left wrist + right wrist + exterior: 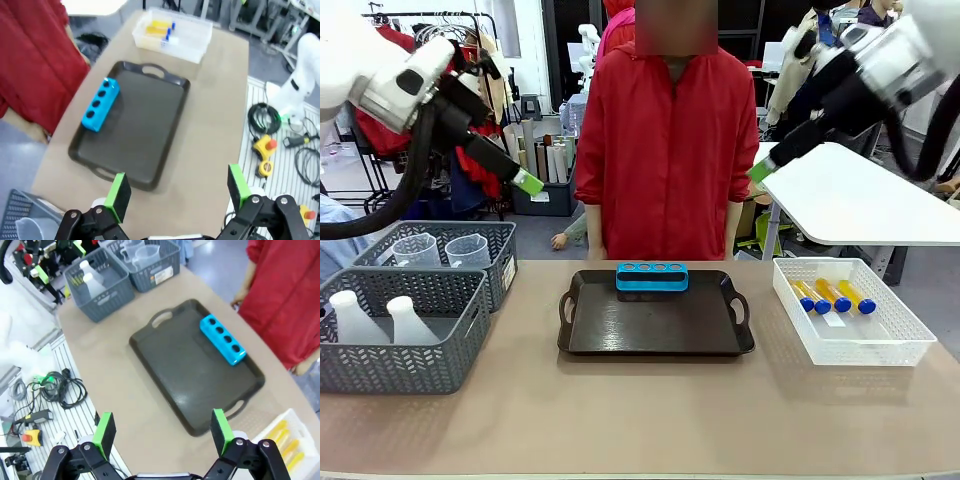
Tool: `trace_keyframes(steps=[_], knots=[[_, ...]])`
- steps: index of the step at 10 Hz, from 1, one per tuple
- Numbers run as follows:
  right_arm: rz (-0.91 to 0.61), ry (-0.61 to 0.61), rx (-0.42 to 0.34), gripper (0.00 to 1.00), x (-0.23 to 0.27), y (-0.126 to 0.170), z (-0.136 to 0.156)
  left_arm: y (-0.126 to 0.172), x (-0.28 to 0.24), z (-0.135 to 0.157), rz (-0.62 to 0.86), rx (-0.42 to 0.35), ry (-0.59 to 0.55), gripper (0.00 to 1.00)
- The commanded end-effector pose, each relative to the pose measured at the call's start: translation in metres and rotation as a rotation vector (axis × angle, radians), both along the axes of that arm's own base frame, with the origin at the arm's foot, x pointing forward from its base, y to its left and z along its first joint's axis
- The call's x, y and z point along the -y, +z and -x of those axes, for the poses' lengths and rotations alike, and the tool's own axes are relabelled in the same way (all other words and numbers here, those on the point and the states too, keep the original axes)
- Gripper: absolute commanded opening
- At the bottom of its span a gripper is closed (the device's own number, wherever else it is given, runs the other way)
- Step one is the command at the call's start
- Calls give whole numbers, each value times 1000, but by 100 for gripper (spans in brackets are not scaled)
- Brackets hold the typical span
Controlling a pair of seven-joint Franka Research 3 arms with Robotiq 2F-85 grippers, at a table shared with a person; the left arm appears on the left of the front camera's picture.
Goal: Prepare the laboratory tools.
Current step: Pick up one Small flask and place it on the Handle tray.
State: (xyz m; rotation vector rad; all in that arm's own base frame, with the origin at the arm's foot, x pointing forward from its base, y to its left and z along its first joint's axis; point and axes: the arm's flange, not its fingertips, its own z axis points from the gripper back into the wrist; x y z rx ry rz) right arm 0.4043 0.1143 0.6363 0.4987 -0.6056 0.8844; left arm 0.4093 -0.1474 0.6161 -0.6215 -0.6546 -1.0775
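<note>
A blue four-hole rack [652, 276] [100, 104] [223, 339] lies at the far edge of a black tray [620, 335], its holes empty. Yellow tubes with blue caps [830, 295] [161, 27] [286, 444] lie in the white lattice bin [895, 345] on the right. Two white flasks [370, 318] [91, 276] stand in the near grey basket, and two clear beakers [442, 249] [139, 251] stand in the basket behind it. My left gripper [526, 181] [178, 190] hangs open high over the left side. High over the right, my right gripper [761, 170] [162, 432] is open too.
A person in a red coat [665, 150] stands at the far side, just behind the tray. The grey mesh baskets [410, 365] fill the left end of the table. Bare tabletop [640, 420] runs along the near edge. A white side table [860, 200] stands behind at the right.
</note>
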Motion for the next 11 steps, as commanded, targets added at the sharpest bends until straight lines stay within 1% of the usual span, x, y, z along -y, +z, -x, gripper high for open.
trace_keyframes(steps=[1, 2, 3, 4, 6, 8, 10, 11], knots=[[-21, 34, 52, 100, 24, 18, -8, -3, -8, -6, 67, 52, -4, 100], [-26, 13, 83, 100, 35, 28, -11, 3, -15, -11, 78, 58, 5, 100], [-27, 8, 101, 100, 44, 38, -13, 8, -18, -13, 51, 83, 15, 100], [-14, -8, 113, 100, 52, 46, -17, 12, -22, -18, -27, 131, 29, 100], [12, -26, 119, 100, 63, 58, -25, 24, -28, -28, -70, 141, 27, 100], [13, -18, 111, 100, 73, 58, -32, 36, -31, -35, -78, 167, 20, 100], [-13, 9, 127, 100, 92, 47, -43, 47, -32, -42, -63, 173, 25, 100], [-26, 24, 134, 100, 99, 42, -43, 50, -33, -45, -62, 176, 28, 100]])
